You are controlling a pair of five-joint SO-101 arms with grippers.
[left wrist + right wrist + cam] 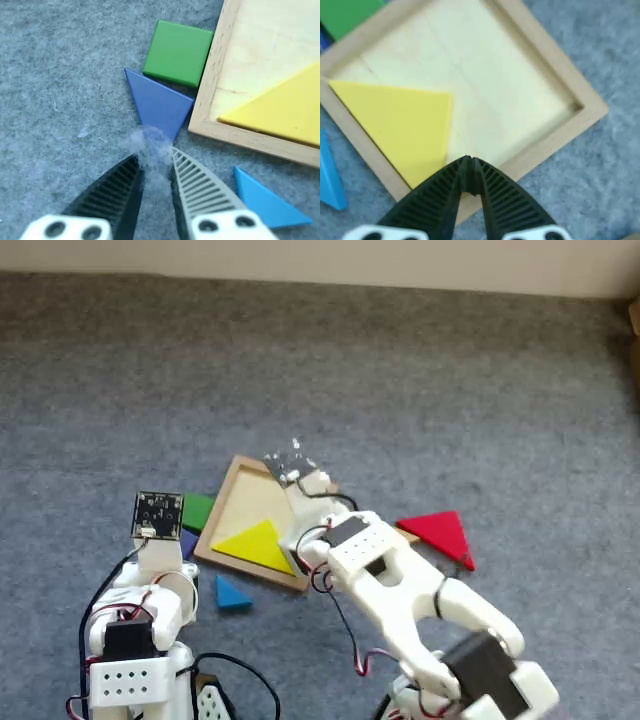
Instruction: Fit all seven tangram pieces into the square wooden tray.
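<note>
Tray point(555, 135): wooden and rigid, lying under the right pincer point(470, 165); a yellow triangle point(405, 125) sits inside it, just beside that pincer's tips.
Right pincer: tips pressed together, nothing between them.
Left pincer point(156, 156): narrowly apart and empty, tips just short of the dark blue triangle point(159, 102).
Green square point(177, 52): beyond that triangle, close against the tray's outer wall.
Light blue triangle point(265, 200): beside the left pincer, outside the tray.
Red triangle point(437, 532): outside the tray, off to the right arm's side.
Handling: the pieces look light, stiff, thin and smooth, so they are likely to slip; pinch across opposite edges, tips pressed into the soft carpet point(60, 100).
</note>
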